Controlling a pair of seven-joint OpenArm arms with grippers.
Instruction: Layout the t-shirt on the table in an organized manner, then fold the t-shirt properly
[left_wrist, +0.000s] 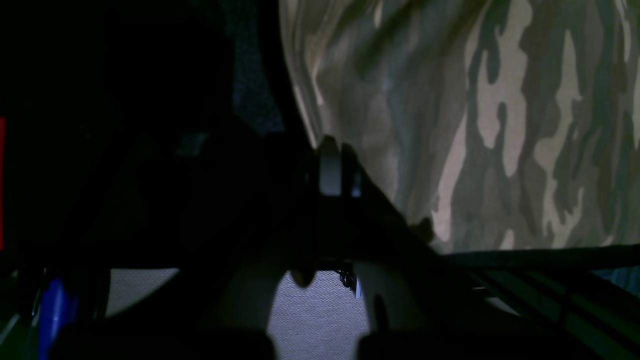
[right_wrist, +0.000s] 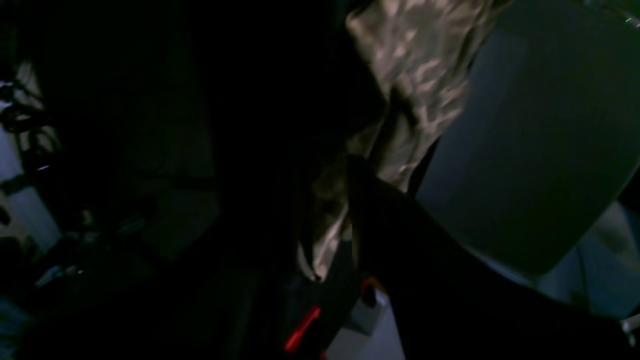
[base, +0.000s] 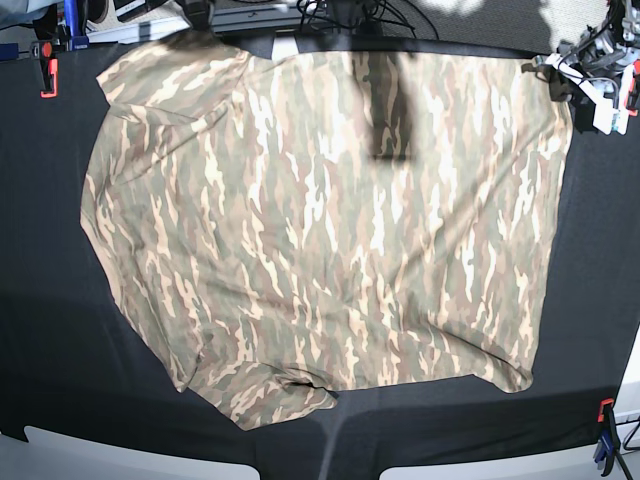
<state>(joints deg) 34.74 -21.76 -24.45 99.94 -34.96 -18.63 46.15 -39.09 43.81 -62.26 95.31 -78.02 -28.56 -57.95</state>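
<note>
The camouflage t-shirt (base: 330, 220) lies spread almost flat on the black table (base: 40, 330), with a sleeve folded over at the near left. My left gripper (base: 560, 78) sits at the shirt's far right corner. In the left wrist view, this gripper (left_wrist: 337, 167) is shut on the edge of the shirt (left_wrist: 500, 125). In the very dark right wrist view, a strip of the shirt (right_wrist: 415, 85) hangs past one dark finger (right_wrist: 380, 210) of my right gripper (right_wrist: 335, 200). The other finger is lost in shadow.
A red clamp (base: 47, 75) grips the table's far left edge and another clamp (base: 603, 430) holds the near right edge. Cables and equipment (base: 300, 12) crowd the far side. A shadow bar (base: 388, 110) falls across the shirt.
</note>
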